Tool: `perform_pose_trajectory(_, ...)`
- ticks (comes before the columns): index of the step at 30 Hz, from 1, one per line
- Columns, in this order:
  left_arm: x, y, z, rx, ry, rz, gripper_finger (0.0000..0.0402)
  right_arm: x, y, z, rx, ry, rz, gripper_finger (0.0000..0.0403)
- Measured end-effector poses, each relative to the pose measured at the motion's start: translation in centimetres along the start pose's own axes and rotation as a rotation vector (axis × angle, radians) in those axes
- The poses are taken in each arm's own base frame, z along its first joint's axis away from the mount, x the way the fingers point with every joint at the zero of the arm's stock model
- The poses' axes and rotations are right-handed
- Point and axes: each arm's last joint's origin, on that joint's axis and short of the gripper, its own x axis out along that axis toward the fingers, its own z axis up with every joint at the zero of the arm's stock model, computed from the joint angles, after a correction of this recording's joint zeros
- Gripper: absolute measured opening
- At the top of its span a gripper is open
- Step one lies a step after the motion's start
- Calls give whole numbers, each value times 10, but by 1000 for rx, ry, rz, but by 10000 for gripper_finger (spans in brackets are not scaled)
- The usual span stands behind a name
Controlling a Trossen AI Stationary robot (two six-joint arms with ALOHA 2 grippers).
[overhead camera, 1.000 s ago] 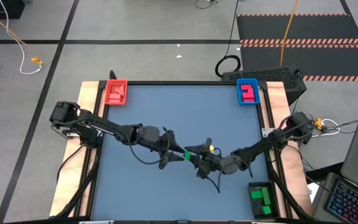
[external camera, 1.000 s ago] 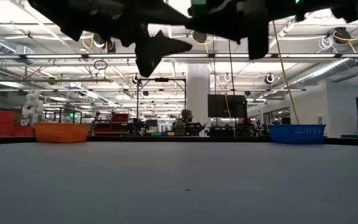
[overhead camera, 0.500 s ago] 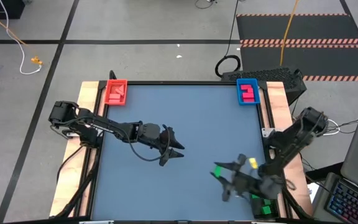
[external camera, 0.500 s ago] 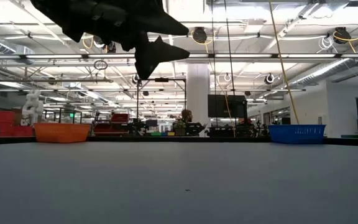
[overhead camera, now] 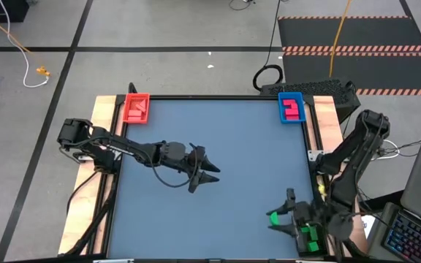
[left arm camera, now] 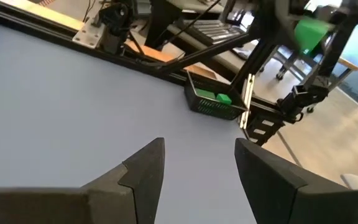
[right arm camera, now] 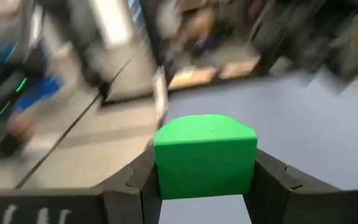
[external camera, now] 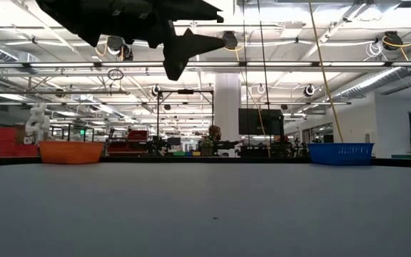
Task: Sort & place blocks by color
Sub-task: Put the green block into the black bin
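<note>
- The right gripper point(overhead camera: 280, 217) was near the front right corner of the table point(overhead camera: 225, 153), just beside the dark tray point(overhead camera: 309, 235).
- Its two fingers were pinching a green block point(right arm camera: 205, 153) (the right wrist view showed the block squeezed between them).
- From above, that green block point(overhead camera: 276, 218) showed as a small bright spot at the tip of the gripper, just left of the dark tray.
- The left wrist view also showed the green block point(left arm camera: 312, 32) held up in the air by the other arm, above the dark tray point(left arm camera: 215, 102).
- The dark tray had more green blocks point(overhead camera: 310, 235) lying inside it.
- The left gripper point(overhead camera: 209, 172) hung over the middle of the table, a little to the left.
- Its fingers point(left arm camera: 143, 171) were spread apart with nothing between them (only bare table showed in the gap).
- In the low view the left gripper point(external camera: 212, 25) hung high above the table, not touching it.
- A red tray point(overhead camera: 136, 107) sat at the back left corner with salmon-red blocks point(overhead camera: 137, 109) in it.
- A blue tray point(overhead camera: 291, 107) sat at the back right corner with hot pink blocks point(overhead camera: 291, 108) in it.
- The two back trays were well apart from both grippers.
- No loose blocks could be seen lying on the blue table top.
</note>
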Motion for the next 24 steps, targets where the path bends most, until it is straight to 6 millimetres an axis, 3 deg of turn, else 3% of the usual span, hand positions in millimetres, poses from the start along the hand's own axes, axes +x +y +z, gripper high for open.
perform_pose_trajectory(7, -1, 4, 2, 5, -7, 12, 198, -3, -30, -7, 211, 520, 157, 159)
perform_pose_trajectory(15, -1, 6, 2, 19, 2, 22, 198, -21, -48, -23, 660, 1218, 10, 159)
perform_pose_trajectory(19, -1, 7, 0, 15, 21, 29, 198, -26, -52, -26, 762, 1356, -112, 159)
perform_pose_trajectory(24, -1, 8, -1, 13, 32, 34, 198, -31, -60, -31, 811, 1394, -299, 169)
